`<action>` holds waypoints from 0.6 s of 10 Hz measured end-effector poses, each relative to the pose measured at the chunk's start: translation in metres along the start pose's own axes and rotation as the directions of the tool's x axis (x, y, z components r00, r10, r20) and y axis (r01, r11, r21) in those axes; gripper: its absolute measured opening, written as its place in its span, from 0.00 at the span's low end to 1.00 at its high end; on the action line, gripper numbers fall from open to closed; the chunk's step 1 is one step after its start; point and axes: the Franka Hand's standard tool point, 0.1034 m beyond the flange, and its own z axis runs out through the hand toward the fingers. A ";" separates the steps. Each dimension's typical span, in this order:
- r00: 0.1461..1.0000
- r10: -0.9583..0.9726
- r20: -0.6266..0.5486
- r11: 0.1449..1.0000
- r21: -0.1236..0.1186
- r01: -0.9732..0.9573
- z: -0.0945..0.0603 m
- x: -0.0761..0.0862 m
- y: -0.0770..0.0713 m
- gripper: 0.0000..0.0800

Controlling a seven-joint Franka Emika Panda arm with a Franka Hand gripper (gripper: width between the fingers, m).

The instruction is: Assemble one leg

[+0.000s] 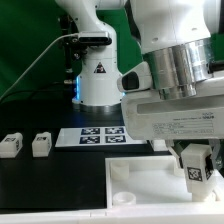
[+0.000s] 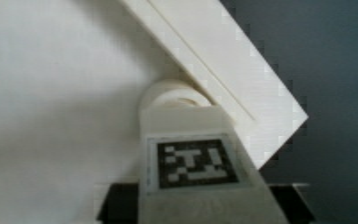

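Observation:
My gripper (image 1: 198, 172) is shut on a leg (image 1: 199, 172), a small white block with a black-and-white tag facing out. In the wrist view the leg (image 2: 195, 165) stands between my dark fingers (image 2: 130, 203), its far end at a round corner socket (image 2: 176, 98) of the large white panel (image 2: 60, 100). In the exterior view the panel (image 1: 150, 180) lies on the black table under the gripper, with two round sockets (image 1: 124, 198) near its left corners. Two more legs (image 1: 11, 145) (image 1: 41, 144) lie on the table at the exterior view's left.
The marker board (image 1: 98, 135) lies flat behind the panel. The robot's white base (image 1: 98, 70) stands at the back with a black cable running off to the exterior view's left. The panel's raised rim (image 2: 229, 70) runs diagonally past the socket.

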 end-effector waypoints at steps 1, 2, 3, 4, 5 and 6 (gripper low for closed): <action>1.000 0.000 0.000 1.000 0.000 0.000 0.000 0.000 0.000 0.37; 1.000 0.000 0.000 1.000 0.000 0.000 0.000 0.000 0.000 0.37; 1.000 0.000 0.000 1.000 0.000 0.000 0.000 0.000 0.000 0.37; 0.999 0.033 0.001 0.999 0.003 -0.033 -0.001 0.001 0.001 0.37; 0.991 0.133 0.001 0.991 0.003 -0.133 -0.001 0.001 0.001 0.37; 0.962 0.273 -0.004 0.962 0.012 -0.273 0.000 0.001 0.002 0.37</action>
